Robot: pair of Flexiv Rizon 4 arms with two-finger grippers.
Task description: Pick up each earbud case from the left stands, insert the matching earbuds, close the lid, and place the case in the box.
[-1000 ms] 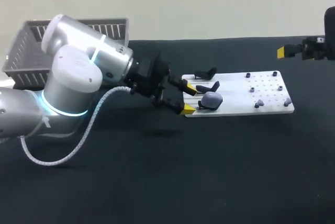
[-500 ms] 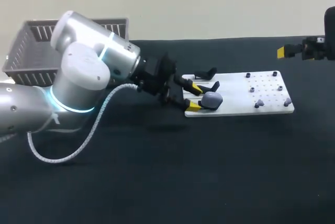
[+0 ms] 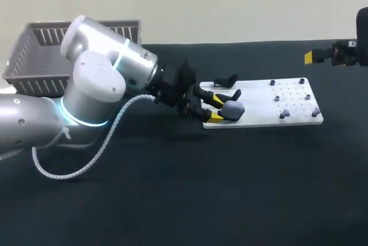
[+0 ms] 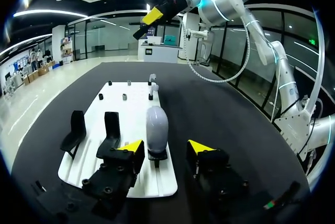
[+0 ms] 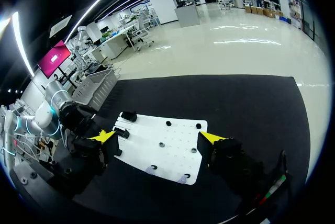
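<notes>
A grey earbud case (image 3: 233, 109) stands upright on the nearest stand at the left end of the white board (image 3: 259, 93). My left gripper (image 3: 217, 108) is open, one yellow-tipped finger on each side of the case. In the left wrist view the case (image 4: 156, 130) rises between the fingers of that gripper (image 4: 165, 148); one tip is close beside it and a gap shows at the other. Two black stands (image 4: 77, 130) beside it are bare. Small grey earbuds (image 3: 284, 112) sit at the board's right end. My right gripper (image 3: 313, 56) hangs open at the far right, high above the table.
A grey slatted basket (image 3: 34, 56) sits at the table's back left, behind my left arm. In the right wrist view the right gripper (image 5: 158, 137) hangs open above the board (image 5: 172, 148), with earbuds (image 5: 152, 169) at its near end. Small pegs dot the board's right half.
My left arm has moved right, bringing its fingers around the grey case, and the fingers have narrowed. The right arm has stayed still.
</notes>
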